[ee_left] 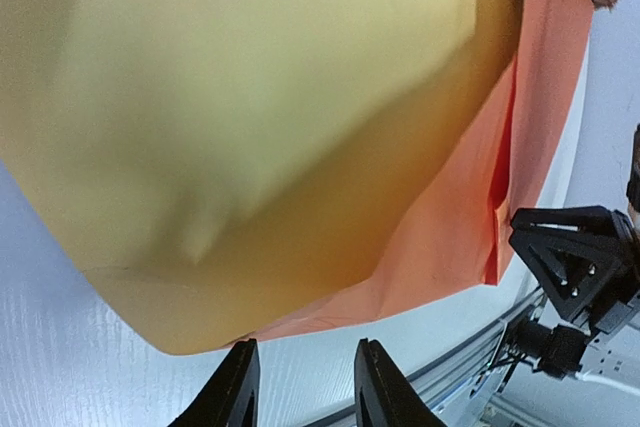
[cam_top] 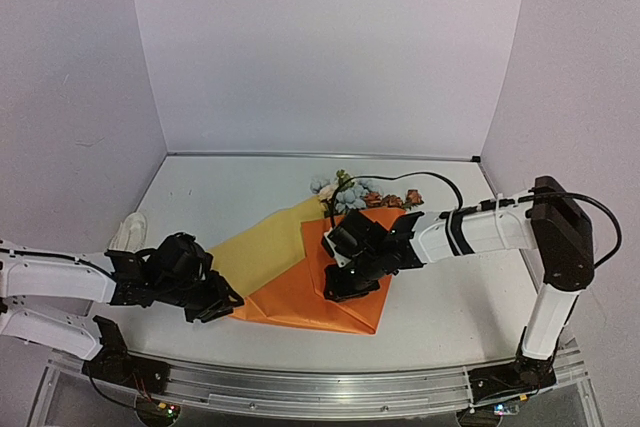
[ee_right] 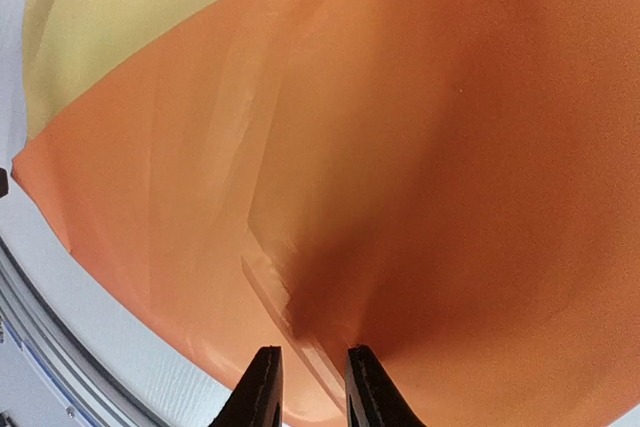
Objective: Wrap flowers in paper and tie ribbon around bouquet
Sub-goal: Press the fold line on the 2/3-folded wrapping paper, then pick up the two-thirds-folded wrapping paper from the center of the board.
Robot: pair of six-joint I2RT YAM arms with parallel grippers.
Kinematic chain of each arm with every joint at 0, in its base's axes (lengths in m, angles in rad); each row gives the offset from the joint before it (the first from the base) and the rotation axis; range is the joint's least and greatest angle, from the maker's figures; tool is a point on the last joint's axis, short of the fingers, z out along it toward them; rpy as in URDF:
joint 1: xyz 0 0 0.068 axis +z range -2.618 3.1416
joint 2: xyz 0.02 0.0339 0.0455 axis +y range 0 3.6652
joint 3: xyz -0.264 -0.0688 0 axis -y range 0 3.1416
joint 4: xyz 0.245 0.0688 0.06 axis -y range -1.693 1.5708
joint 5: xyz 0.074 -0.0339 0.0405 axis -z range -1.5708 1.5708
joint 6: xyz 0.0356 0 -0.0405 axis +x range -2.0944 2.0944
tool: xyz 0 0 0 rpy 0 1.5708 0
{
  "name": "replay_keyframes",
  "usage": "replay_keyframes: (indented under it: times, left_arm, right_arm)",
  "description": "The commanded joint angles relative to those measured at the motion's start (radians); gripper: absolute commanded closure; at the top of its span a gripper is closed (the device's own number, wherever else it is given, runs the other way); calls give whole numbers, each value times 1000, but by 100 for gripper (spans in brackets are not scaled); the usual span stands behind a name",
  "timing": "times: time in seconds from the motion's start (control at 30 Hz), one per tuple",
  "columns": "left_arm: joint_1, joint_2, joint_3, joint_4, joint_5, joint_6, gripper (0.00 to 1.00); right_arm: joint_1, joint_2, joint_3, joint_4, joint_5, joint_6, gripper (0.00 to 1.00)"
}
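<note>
Left jaws spread, paper (ee_left: 280, 127) just ahead; right jaws on its orange fold, grip unclear

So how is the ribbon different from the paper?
The ribbon is white and bunched in a small heap near the left edge of the table; the paper is orange and yellow, much bigger, folded flat mid-table. Flowers poke out of the paper, not the ribbon. Both lie on the table.

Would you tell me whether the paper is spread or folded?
Folded: one orange flap of the paper lies over its yellow face and partly over the flowers.
</note>
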Motion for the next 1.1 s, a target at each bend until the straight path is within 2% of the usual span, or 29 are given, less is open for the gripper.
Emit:
replay_keyframes:
  times: [0.0,0.3,0.6,0.9,1.07]
  left_arm:
    - [-17,-27,-30,43,-89,-133,62]
    - [-44,-49,-107,65,-170,-284,58]
    - [-56,-42,-108,38,-180,-332,59]
    - [-69,-124,-101,-98,-198,-377,60]
    - [-71,-80,-126,9,-176,-388,60]
  right_arm:
    - [16,30,63,-29,32,-35,76]
    - [32,64,95,-52,54,-49,76]
    - [36,95,109,-55,55,-52,76]
    - [36,107,103,-55,55,-51,76]
    - [36,113,100,-50,56,-47,77]
